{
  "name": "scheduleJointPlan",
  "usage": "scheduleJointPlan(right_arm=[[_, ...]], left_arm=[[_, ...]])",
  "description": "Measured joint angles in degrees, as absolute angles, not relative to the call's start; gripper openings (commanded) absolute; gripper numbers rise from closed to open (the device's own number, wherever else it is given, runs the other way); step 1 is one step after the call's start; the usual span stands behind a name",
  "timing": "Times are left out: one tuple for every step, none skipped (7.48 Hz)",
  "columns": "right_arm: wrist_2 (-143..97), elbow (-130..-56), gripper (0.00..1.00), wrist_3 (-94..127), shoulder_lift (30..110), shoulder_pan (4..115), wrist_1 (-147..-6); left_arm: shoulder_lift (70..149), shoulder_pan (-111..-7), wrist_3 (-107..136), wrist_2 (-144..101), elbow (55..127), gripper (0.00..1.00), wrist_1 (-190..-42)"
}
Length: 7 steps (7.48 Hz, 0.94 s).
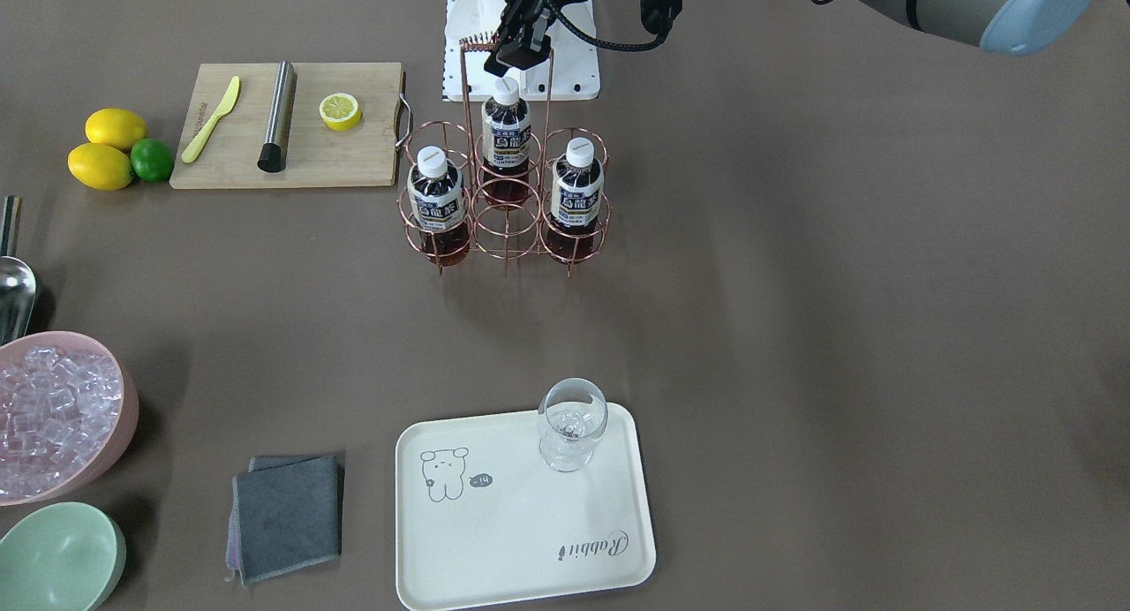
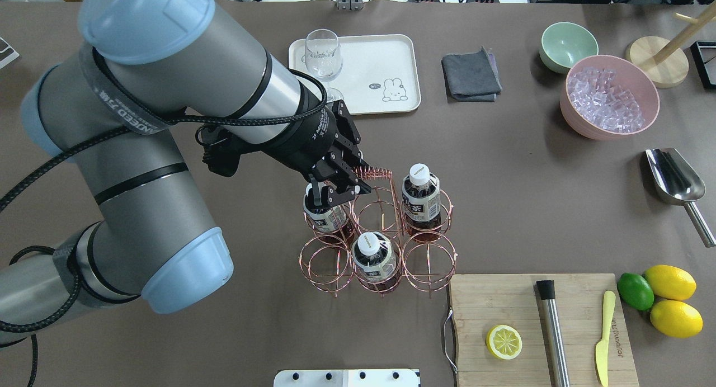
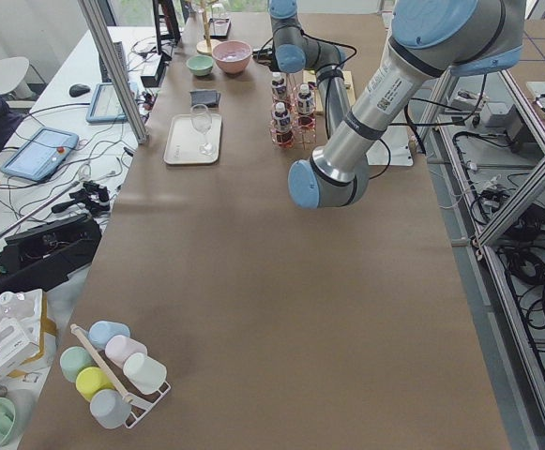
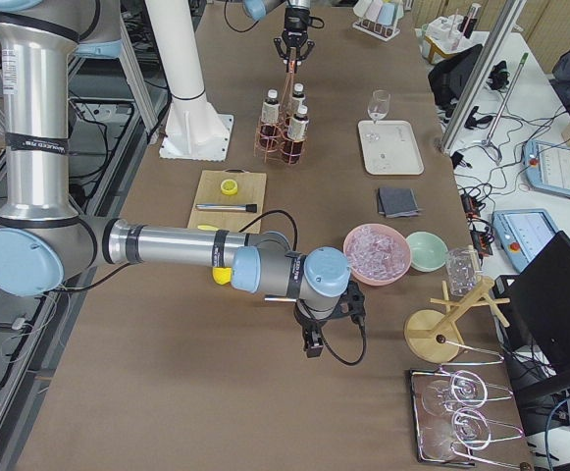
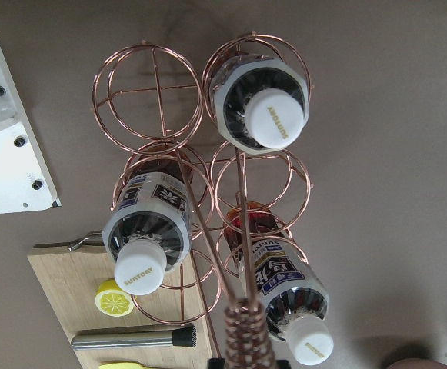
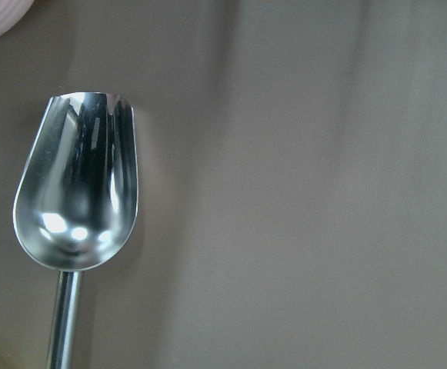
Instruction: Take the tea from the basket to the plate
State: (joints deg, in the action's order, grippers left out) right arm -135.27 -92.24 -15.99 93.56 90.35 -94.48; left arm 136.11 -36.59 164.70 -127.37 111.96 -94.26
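Brown worktop (image 2: 531, 169) carried everything. From the overhead view's left side the left gripper (image 2: 333, 197) hung above the basket (image 2: 375, 173), just at 9 o'clock of the handle's coil, its jaws clamped on the handle. Below it one tea (image 2: 327, 219) stood upright in the basket's 10 o'clock cell. A second tea (image 2: 372, 258) stood in the 6 o'clock cell and a third tea (image 2: 420, 199) in the 2 o'clock cell. At 12 o'clock of the basket, well apart, lay the plate (image 2: 363, 62), with a glass (image 2: 323, 57) upright on its 9 o'clock end. A grey cloth (image 2: 471, 74) lay at 3 o'clock of the plate, then a green bowl (image 2: 566, 46) and a pink bowl (image 2: 593, 132) of ice. A steel scoop (image 2: 674, 177) lay at 5 o'clock of the pink bowl. At 4 o'clock of the basket sat a board (image 2: 492, 303) bearing a lemon half (image 2: 504, 342), a steel rod (image 2: 552, 331) and a yellow knife (image 2: 604, 336). A lime (image 2: 635, 291) and two lemons (image 2: 670, 282) lay just beside its 2 o'clock corner. The right gripper (image 4: 314, 339) showed only in the side view, near the pink bowl; its jaws were wide apart.
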Motion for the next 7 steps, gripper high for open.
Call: scheduleJointPlan(right_arm=[[-135.30,-92.21,1.00,-16.28,93.64,90.35,-94.48],[-135.30,-92.15,1.00,-16.34,93.67,90.35,-94.48],[-135.32,-92.09,1.00,-16.35,93.73,90.35,-94.48],[-135.34,-92.12,1.00,-16.35,93.72,90.35,-94.48],[-135.34,-92.12,1.00,-16.34,93.71,90.35,-94.48],[-135.31,-92.15,1.00,-16.27,93.69,90.35,-94.45],[-135.28,-92.11,1.00,-16.25,93.65,90.35,-94.45]], left_arm=[[135.42,-36.41,164.87,-127.31,111.85,0.00,-95.55],[135.04,-36.35,164.90,-127.26,111.72,0.00,-96.21],[134.76,-36.32,164.93,-127.13,111.56,0.00,-96.61],[134.53,-36.30,164.96,-127.01,111.40,0.00,-97.32],[134.18,-36.30,164.96,-126.96,111.17,0.00,-98.10],[133.89,-36.25,164.97,-126.94,110.85,0.00,-98.85],[133.71,-36.24,165.02,-126.92,110.63,0.00,-99.29]])
